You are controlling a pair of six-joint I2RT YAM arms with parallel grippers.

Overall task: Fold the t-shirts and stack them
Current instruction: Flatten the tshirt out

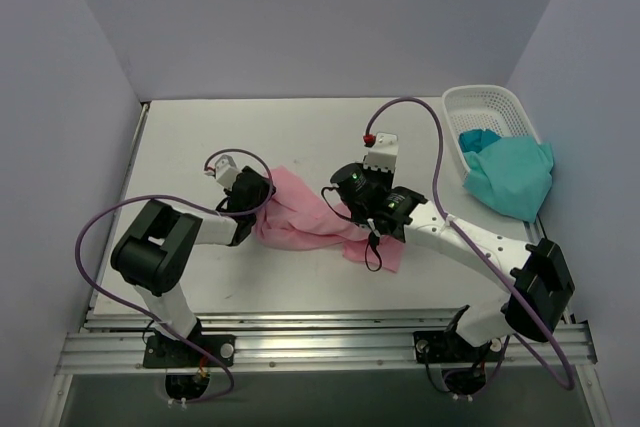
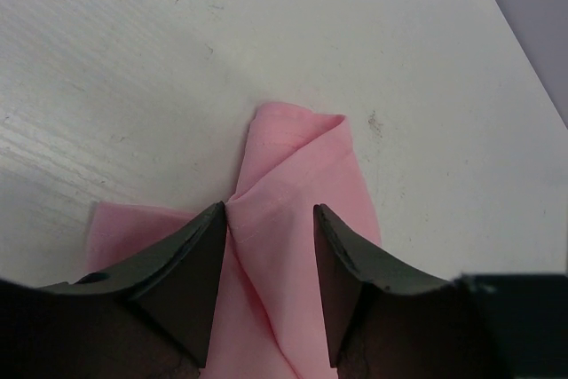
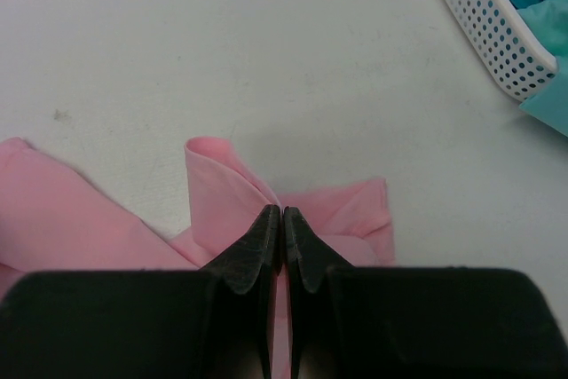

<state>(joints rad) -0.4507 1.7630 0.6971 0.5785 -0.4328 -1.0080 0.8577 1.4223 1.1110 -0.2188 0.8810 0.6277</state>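
**Gripping the pink t-shirt at one end, with no fold made yet**

The pink t-shirt lies bunched near the middle of the table, a rumpled strip running between the two arms rather than a spread-out garment. It is thin, matte, plain cloth that creases softly. In the left wrist view a rounded ridge of it stands up with a rolled tip, and in the right wrist view a similar loop rises beside a flatter corner.

The left gripper stands partway apart, its dark wedge-shaped jaws astride that ridge. The cloth sits between them but does not look squeezed. The right gripper is pressed tight, tips together, apparently pinching a bit of pink cloth at the shirt's other end.

By my reading the task is at an early stage. No neat fold shows anywhere, the shirt needs flattening first, and nothing is stacked.

The teal t-shirt is well apart at the far right, draped over the near end of the white basket and spilling onto the table, crumpled and untouched. A darker blue-green cloth sits inside the basket; I cannot tell whether it is part of that shirt or a separate one. The basket is rigid plastic, its walls a lattice of small holes, and the table is a smooth, pale surface with a faint grain.
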